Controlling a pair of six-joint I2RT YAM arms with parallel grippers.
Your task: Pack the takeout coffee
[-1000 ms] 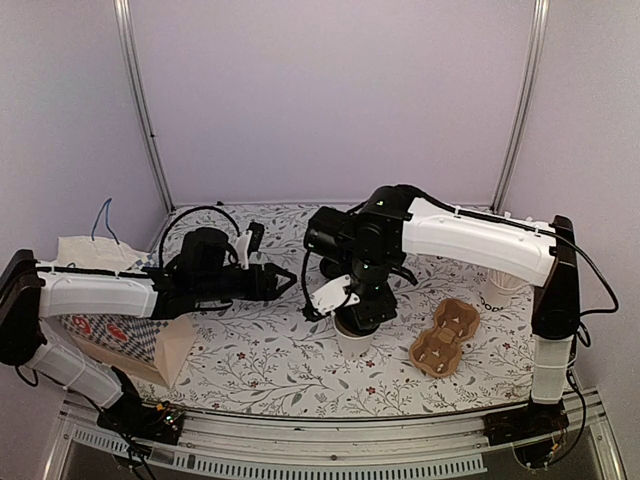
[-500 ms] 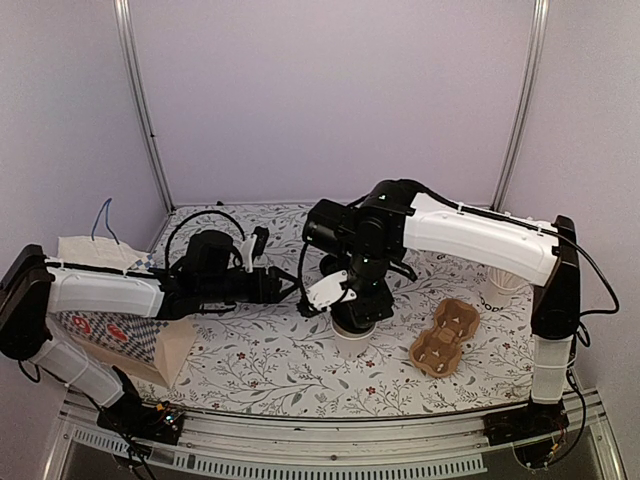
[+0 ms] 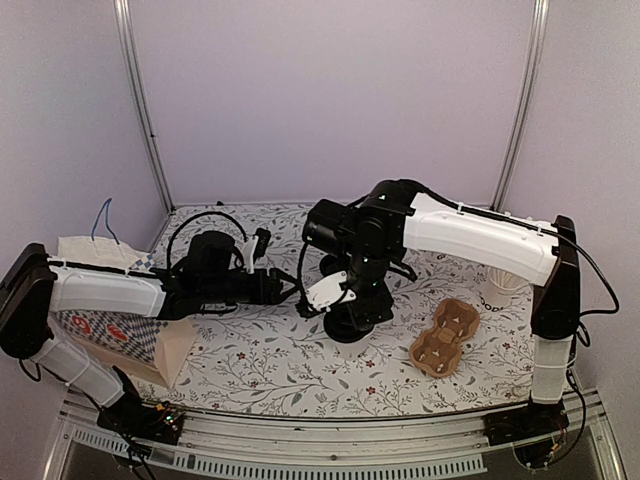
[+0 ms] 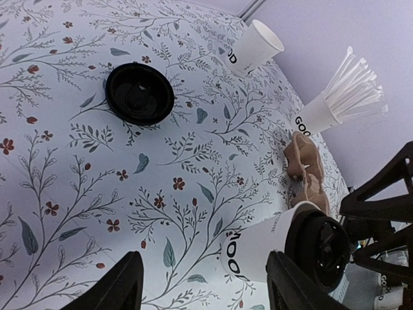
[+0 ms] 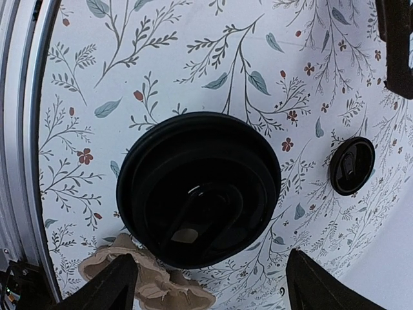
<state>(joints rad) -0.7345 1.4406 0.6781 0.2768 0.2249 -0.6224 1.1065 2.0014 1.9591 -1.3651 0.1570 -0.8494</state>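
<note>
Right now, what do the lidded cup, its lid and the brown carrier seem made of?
Cup: matte white paper, apparently, with printed lettering. Lid: black plastic, slight sheen, moulded ridges. Carrier: probably moulded pulp, dull brown, ragged edges.

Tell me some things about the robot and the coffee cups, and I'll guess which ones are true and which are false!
1. The coffee cup wears a black lid. True.
2. The right claw is squeezing the coffee cup. False: it is open wide, not touching the lid.
3. A spare black lid lies on the table. True.
4. The coffee cup sits in the brown cup carrier. False: it stands on the table beside the carrier.
5. The left claw holds a cup. False: it is open and empty.
</note>
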